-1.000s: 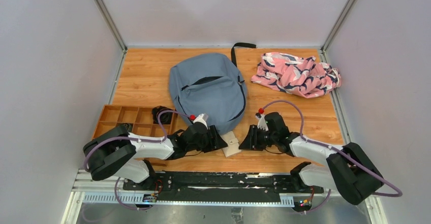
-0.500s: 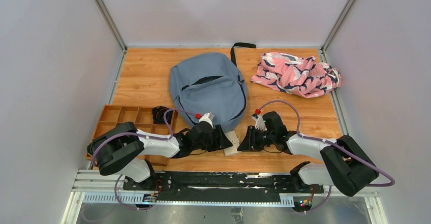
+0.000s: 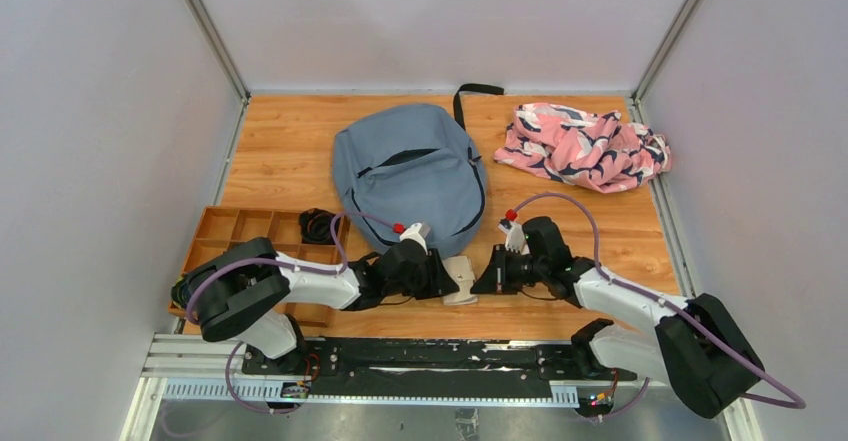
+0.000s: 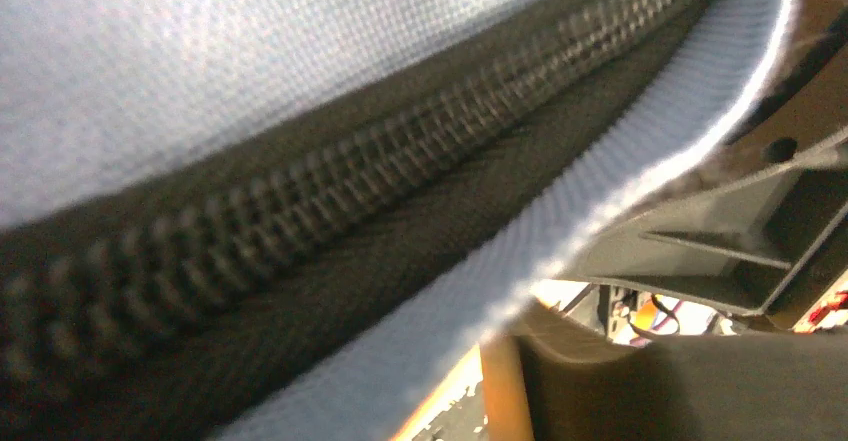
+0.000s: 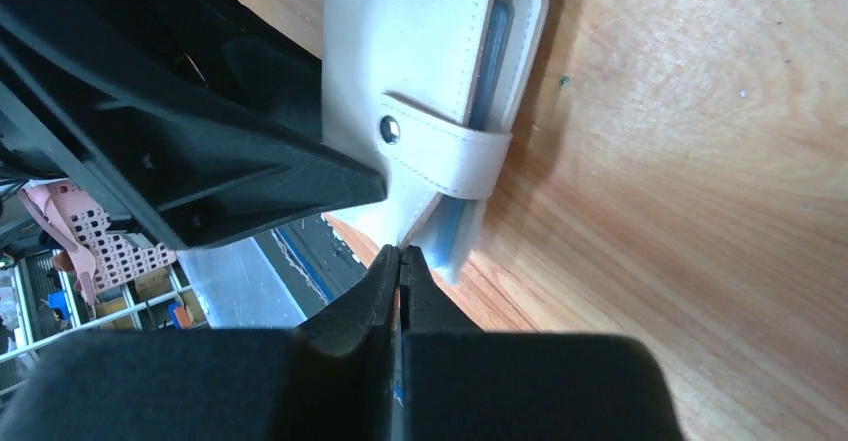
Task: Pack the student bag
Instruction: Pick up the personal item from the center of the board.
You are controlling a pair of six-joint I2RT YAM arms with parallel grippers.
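The grey-blue student bag (image 3: 410, 173) lies flat mid-table with its top zipper partly open. A white snap-strap wallet (image 3: 461, 281) lies on the wood at the bag's near edge, also seen in the right wrist view (image 5: 415, 71). My left gripper (image 3: 443, 277) is at the wallet's left side under the bag's hem. Its wrist view is filled by the bag's zipper (image 4: 300, 191), and its jaws are hidden. My right gripper (image 3: 482, 282) is shut, and its tips (image 5: 400, 253) touch the wallet's near edge.
A pink-white-navy patterned cloth (image 3: 583, 147) lies at the back right. A wooden compartment tray (image 3: 240, 229) sits at the left with a black coiled cable (image 3: 318, 225) in it. The bag's black strap (image 3: 470, 96) reaches the back wall.
My left gripper has slid right, up against the wallet and under the bag's edge. My right gripper has stayed by the wallet's right side while its arm shifted slightly.
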